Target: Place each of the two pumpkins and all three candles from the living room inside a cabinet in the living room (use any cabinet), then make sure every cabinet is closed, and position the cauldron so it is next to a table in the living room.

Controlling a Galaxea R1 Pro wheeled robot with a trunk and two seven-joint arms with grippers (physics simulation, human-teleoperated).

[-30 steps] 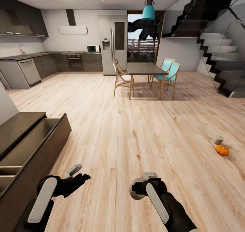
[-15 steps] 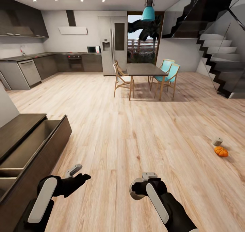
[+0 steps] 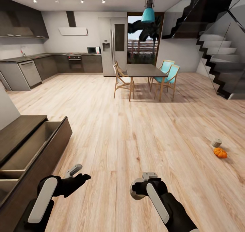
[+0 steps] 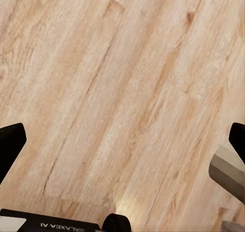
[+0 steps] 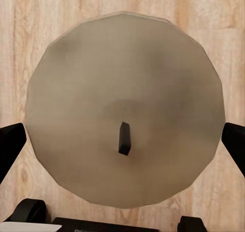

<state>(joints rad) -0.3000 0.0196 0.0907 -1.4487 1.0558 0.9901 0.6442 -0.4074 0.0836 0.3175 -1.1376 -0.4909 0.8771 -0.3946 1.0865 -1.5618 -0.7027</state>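
While the robot stands mid-room on the plank floor (image 3: 136,129), notes per item:
Right gripper (image 3: 147,181): lower centre-right of head view, clamped on a candle (image 5: 125,117); wrist view shows its round grey-beige top with the dark wick between the two black fingers (image 5: 10,145).
Left gripper (image 3: 75,174): lower left, fingers apart, nothing between them, bare boards under it in the wrist view.
Cabinet (image 3: 51,150): left edge of head view, drawers pulled open, grey-brown insides visible, contents hidden from here.
Loose items: another candle (image 3: 216,143) just beside a pumpkin (image 3: 220,152), on the floor at right-middle, well apart from the cabinet.
Not part of task: dining table (image 3: 144,70), upper centre.
Risk: the stubby candle may slip during the turn toward the drawer; the open drawer front sits near the left arm, so swinging could clip it; drawers left open would fail the closing step.
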